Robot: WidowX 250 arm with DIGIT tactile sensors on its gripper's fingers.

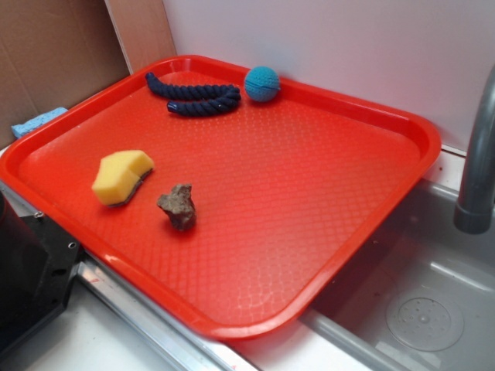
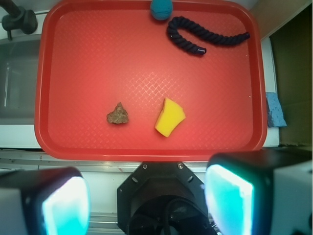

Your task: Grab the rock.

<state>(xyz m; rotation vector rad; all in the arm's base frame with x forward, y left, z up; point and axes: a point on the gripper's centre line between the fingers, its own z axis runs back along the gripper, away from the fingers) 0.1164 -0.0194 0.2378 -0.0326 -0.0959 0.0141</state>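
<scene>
Toward the tray's near-left part, not far from the edge closest to the arm, sits your rock (image 2: 118,114), lying free on the red tray (image 2: 146,58). Expect it to be hard, dense for its size and rough enough to grip, but jagged, so the pads may rock on a point; I'd pinch across its broad lower body, not the peak. Just beside it, apart, is the yellow sponge (image 2: 169,117). Up at the far edge lie the dark rope (image 2: 195,36) and teal ball (image 2: 161,8), well clear. Your gripper (image 2: 146,196) hangs high with its pads (image 2: 227,198) spread wide, holding nothing. Textured plastic underfoot; sink (image 1: 433,309) alongside.
</scene>
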